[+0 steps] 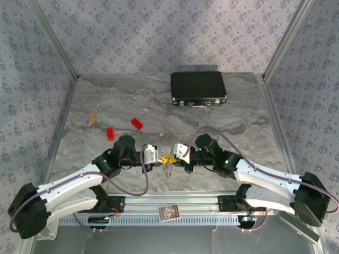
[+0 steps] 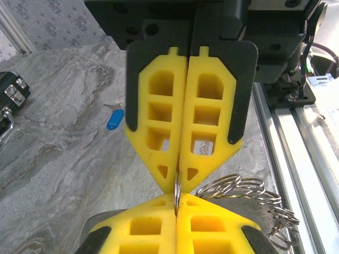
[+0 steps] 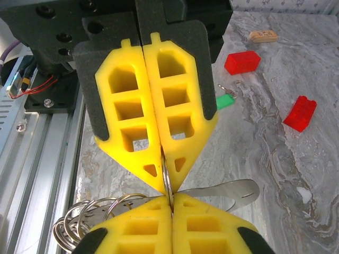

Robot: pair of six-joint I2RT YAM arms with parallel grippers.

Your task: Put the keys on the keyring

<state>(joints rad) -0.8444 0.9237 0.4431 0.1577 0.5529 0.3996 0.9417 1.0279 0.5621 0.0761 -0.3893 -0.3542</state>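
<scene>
Pinched edge-on between two sets of yellow fingertips, the keyring (image 2: 177,191) is held up near 6 o'clock above the table (image 1: 238,132), just ahead of the arm bases; the left gripper (image 2: 178,179) is closed tight on its thin silvery wire from one side, and the right gripper (image 3: 167,185) is closed on the same wire from the other, tip to tip; a bunch of linked rings (image 2: 249,193) hangs off it. The gripped loop stands upright, its long axis apparently running from one gripper to the other, about 9 to 3 o'clock in the top view. Neither key is threaded; the blue key (image 2: 114,119) lies flat at 10 o'clock from the left fingertips, head slanting 1 to 7 o'clock, metal end toward 11; the green key (image 3: 225,101) lies at 1 o'clock from the right fingertips, half hidden, its direction unclear. The step in hand looks like steadying or parting the ring; next, one gripper would need to keep hold while the other lets go and pinches a tiny key by its head, leaving the hole free. Farther out, red blocks (image 1: 110,133) lie at 10 o'clock and a black case (image 1: 198,89) at 12.
</scene>
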